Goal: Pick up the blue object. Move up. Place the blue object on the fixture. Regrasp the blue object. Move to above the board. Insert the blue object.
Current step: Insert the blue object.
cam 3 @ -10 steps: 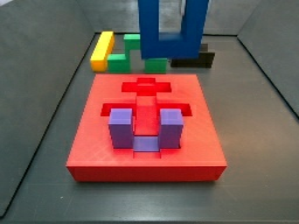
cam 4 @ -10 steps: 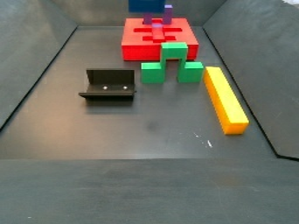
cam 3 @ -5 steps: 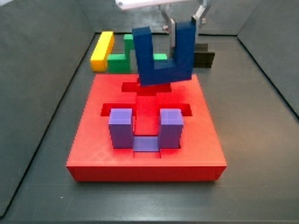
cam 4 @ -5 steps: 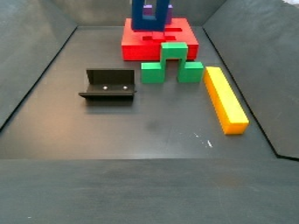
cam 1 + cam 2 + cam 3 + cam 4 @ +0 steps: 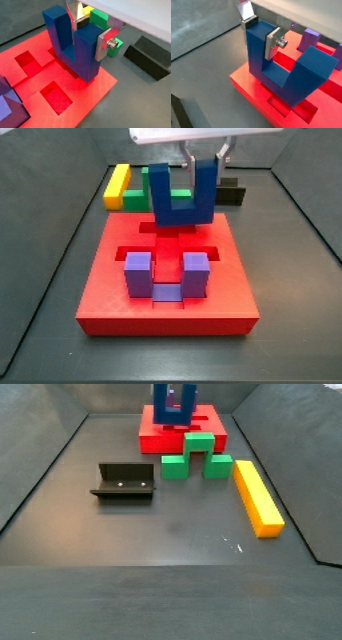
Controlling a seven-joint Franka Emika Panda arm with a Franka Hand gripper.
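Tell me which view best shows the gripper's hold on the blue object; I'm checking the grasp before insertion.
A wrist view: the gripper clamps one prong of the blue object, finger pad plainly visible. The other wrist view shows it partly. In a side view the fingers straddle one prong from afar; the remaining side view is too distant.

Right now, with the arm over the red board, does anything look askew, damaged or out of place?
Nothing stands out. The gripper holds the blue block upright, prongs up, over the board. The purple block sits squarely in its recess; the fixture, green block and yellow bar rest undisturbed.
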